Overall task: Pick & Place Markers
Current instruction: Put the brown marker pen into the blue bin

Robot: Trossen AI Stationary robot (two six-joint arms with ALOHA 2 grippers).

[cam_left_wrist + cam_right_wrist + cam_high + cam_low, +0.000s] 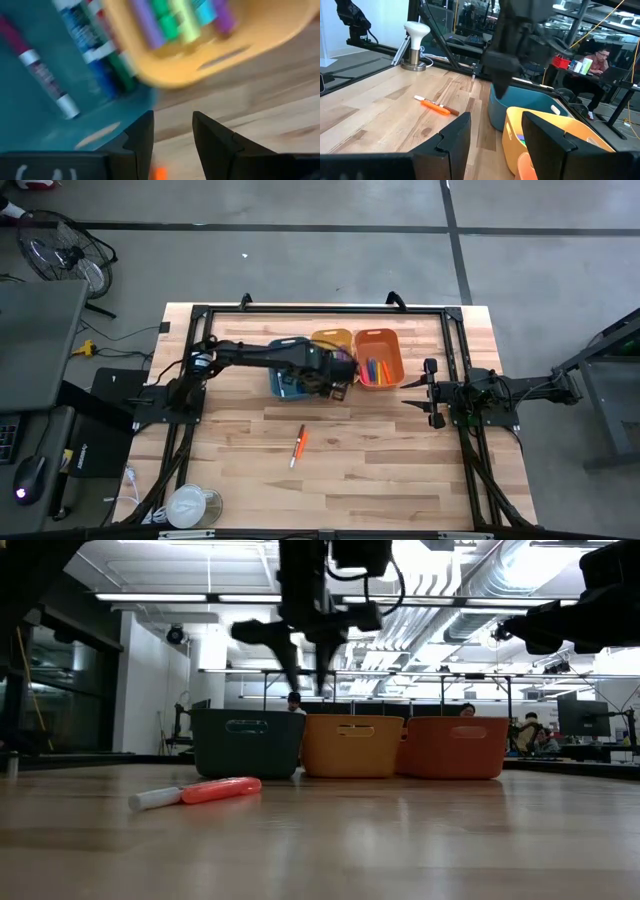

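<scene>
One orange marker and a dark brown one with a white part lie side by side, flat on the wood, toward the near edge from the bins; they also show in the low view (pixel 200 792) and the right wrist view (pixel 437 106). The teal bin (pixel 285 385), the yellow-orange bin (pixel 330 340) and the orange bin (pixel 380 358) stand in a row, each with markers inside. Several markers (pixel 100 60) lie in the teal bin, others (pixel 175 20) in the yellow-orange one. My left gripper (pixel 172 135) hangs open and empty above the teal bin's near edge (pixel 308 675). My right gripper (pixel 418 392) waits open, right of the orange bin.
A black frame rail (pixel 320 310) runs along the table's far edge and sides. A white round object (pixel 190 505) stands at the near left corner. Bare wood (pixel 380 470) lies around the markers. People sit at desks in the room behind (pixel 600 57).
</scene>
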